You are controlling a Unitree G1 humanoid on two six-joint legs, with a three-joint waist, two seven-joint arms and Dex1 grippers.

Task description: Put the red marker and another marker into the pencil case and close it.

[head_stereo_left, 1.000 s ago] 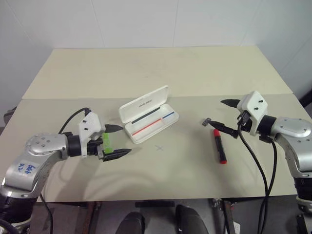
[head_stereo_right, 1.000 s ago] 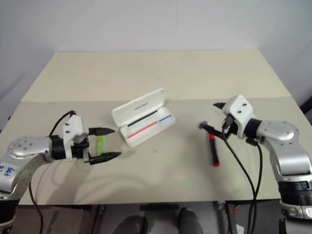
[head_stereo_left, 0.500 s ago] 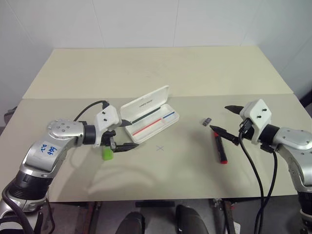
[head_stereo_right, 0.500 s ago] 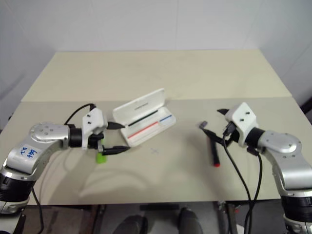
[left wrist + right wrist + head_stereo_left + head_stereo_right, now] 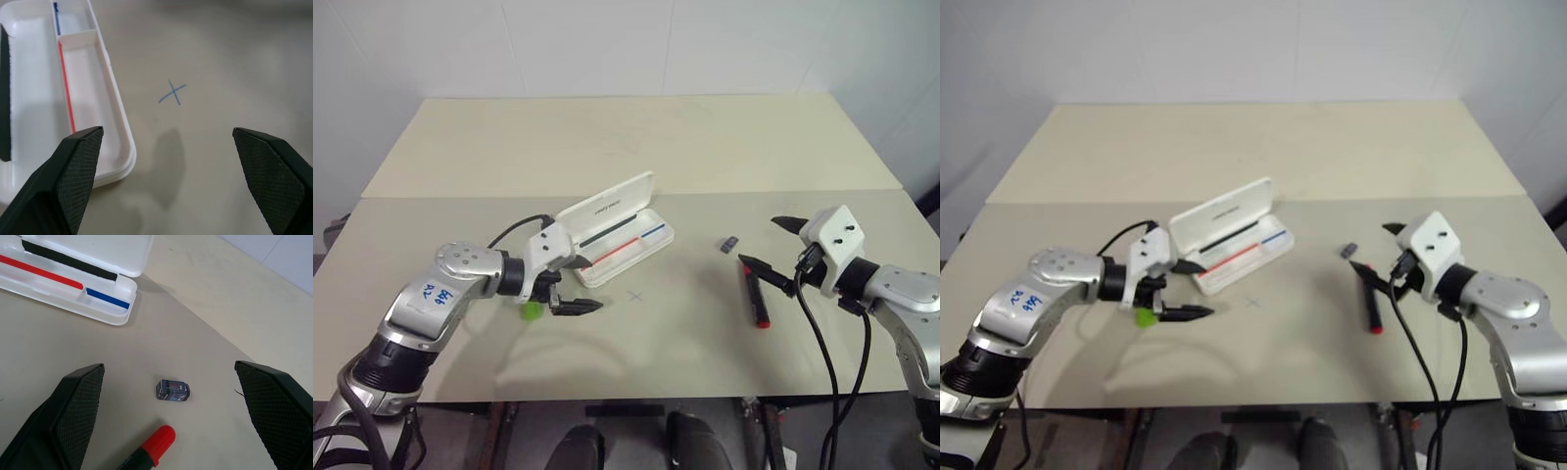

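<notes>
A white hard-plastic rectangular pencil case (image 5: pixel 615 231) with rounded corners lies open near the middle of the beige tabletop (image 5: pixel 636 147), its hinged lid (image 5: pixel 605 207) raised on the far side and bearing small dark lettering. Inside the tray lie a thin red strip and, in a small end compartment, a thin blue strip; a black strip (image 5: pixel 610 231) runs along the base of the lid. The left gripper (image 5: pixel 578 284) hovers just in front of the case's near-left corner, its two black fingers (image 5: pixel 578 307) spread wide with nothing between them; in the left wrist view the fingers (image 5: pixel 73 166) frame the corner of the case (image 5: pixel 115 161) and a small blue cross (image 5: pixel 172 92) drawn on the tabletop. The chunky lime-green highlighter (image 5: pixel 531 309) lies on the tabletop just beside and partly behind the left gripper, only its end visible, apart from the case. The right gripper (image 5: pixel 773 253) is well to the right of the case, its fingers (image 5: pixel 766 274) likewise spread wide and empty. The short, thick red marker (image 5: pixel 755 295) with a black body and a red cap lies on the tabletop below the lower right finger, with its red cap end toward the gripper; contact cannot be told. A small dark grey clip-like piece (image 5: pixel 729 244) rests just beyond the marker's cap end, between it and the case.
</notes>
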